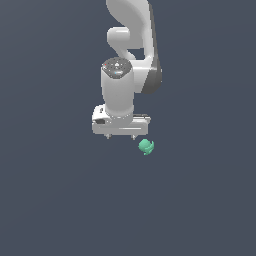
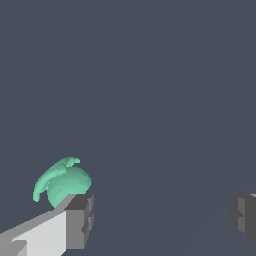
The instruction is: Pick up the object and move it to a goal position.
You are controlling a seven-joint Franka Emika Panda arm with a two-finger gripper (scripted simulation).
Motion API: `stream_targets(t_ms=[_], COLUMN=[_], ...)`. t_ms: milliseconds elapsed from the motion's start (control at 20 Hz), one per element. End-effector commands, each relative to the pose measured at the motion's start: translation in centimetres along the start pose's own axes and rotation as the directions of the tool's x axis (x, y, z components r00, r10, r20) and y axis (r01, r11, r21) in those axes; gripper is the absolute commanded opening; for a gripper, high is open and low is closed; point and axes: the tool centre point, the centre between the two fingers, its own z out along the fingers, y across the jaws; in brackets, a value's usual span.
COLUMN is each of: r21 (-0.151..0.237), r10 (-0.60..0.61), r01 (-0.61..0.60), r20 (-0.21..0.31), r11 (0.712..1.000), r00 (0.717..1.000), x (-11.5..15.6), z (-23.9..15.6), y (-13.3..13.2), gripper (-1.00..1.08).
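The object (image 1: 146,146) is a small teal-green lumpy thing with a curled end, lying on the dark grey floor. In the exterior view it sits just past the gripper (image 1: 120,136), toward that view's right and slightly nearer the camera. The gripper is open, its two short fingertips spread wide and pointing down with nothing between them. In the wrist view the object (image 2: 62,181) lies outside the jaws, right beside one grey finger (image 2: 80,220), which hides part of its base. The gripper (image 2: 162,216) has only bare floor in its gap.
The white arm (image 1: 127,45) rises behind the hand toward the top of the exterior view. A plain dark grey floor (image 1: 60,200) surrounds everything; no other objects or marker show.
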Motion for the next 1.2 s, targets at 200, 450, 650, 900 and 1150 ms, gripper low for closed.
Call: stream_targets(t_ms=[200, 450, 650, 900, 1150], r21=[0.010, 0.029, 0.028, 0.028, 0.028], r10=[-0.008, -0.027, -0.024, 0.005, 0.059], r01=[0.009, 0.027, 0.024, -0.005, -0.059], r20=[-0.003, -0.010, -0.009, -0.008, -0.004], r11=[1.000, 0.999, 0.999, 1.000, 0.998], r00=[1.000, 1.000, 1.000, 1.000, 0.998], x=[0.1, 0.4, 0.4, 0.3, 0.0], z=[0.1, 0.3, 0.3, 0.6, 1.2], y=[-0.5, -1.4, -1.4, -1.8, -2.6], gripper=[1.00, 1.00, 1.00, 1.00, 1.00])
